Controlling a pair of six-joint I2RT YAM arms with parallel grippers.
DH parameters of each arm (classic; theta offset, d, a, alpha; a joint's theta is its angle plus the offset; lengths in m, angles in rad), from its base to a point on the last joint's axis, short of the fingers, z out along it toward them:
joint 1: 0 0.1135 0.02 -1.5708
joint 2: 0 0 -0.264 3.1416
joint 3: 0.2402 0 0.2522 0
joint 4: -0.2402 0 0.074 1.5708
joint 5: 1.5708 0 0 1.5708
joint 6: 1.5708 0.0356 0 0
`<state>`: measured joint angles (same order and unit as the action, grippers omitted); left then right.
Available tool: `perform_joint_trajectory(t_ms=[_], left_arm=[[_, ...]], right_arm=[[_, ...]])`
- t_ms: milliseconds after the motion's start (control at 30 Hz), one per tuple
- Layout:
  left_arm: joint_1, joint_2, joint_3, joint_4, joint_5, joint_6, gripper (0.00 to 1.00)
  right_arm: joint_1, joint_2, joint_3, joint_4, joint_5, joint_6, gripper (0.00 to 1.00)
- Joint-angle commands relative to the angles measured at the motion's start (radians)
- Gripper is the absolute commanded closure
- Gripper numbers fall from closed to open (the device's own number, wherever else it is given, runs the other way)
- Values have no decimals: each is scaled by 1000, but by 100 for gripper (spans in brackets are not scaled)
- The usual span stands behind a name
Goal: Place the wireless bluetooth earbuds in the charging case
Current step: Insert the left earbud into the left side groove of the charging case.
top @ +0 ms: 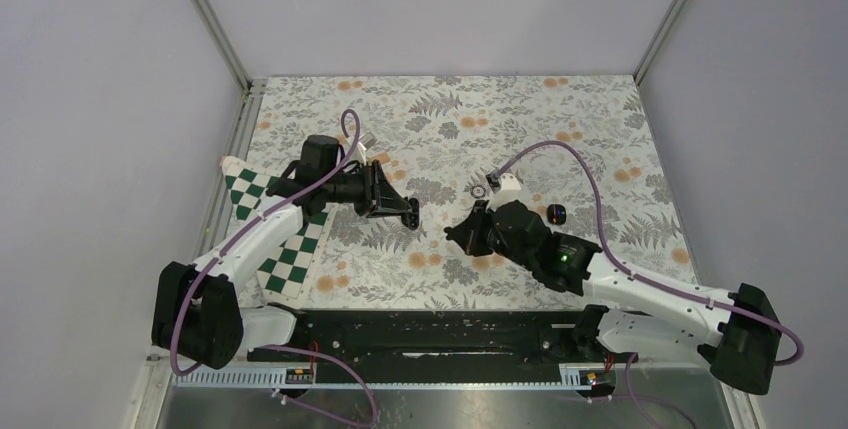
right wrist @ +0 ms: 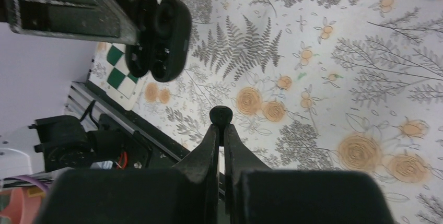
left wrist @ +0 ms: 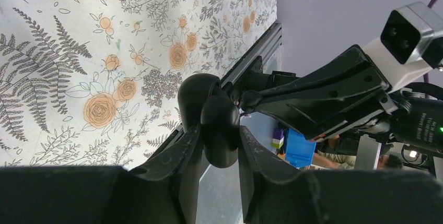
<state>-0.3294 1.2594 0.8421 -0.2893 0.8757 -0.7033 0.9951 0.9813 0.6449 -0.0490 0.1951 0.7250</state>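
Note:
My left gripper [left wrist: 219, 136] is shut on the black charging case [left wrist: 210, 101] and holds it above the table. The case's lid is open, and the right wrist view shows the case [right wrist: 163, 40] with its wells facing me at the upper left. My right gripper [right wrist: 221, 128] is shut on one tiny black earbud [right wrist: 221, 115], which sticks out past the fingertips. From above, the left gripper [top: 408, 213] and the right gripper [top: 453, 234] point at each other with a small gap between them. Another small black bud-like thing [top: 557, 213] lies on the table to the right.
A green and white checkered mat [top: 250, 197] lies under the left arm. A small ring with a pale centre [top: 478, 192] sits on the floral table cover [top: 440, 119] behind the right gripper. Grey walls enclose three sides.

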Motion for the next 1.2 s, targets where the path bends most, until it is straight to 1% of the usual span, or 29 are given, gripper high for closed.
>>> perform_joint_trajectory(t_ms=[0,100,300,533,833,967,1167], left_arm=[[-6,-24,30,49,-22,10,100],[-6,-29,25,49,-50,5,100],[-9,-31,32,50,-59,7,100],[-9,-38,31,49,-75,3,100],[-8,-48,23,49,-78,1,100],[-10,-49,23,49,-78,1,100],[-8,-52,22,50,-81,-1,100]], right_arm=[[19,46,85,73,7,83,100],[20,73,112,56,40,153,100],[27,135,226,-71,59,187,100],[50,247,337,-114,59,237,100],[54,295,362,-121,117,256,100],[54,325,399,-153,118,243,100],[53,341,412,-140,117,243,100]])
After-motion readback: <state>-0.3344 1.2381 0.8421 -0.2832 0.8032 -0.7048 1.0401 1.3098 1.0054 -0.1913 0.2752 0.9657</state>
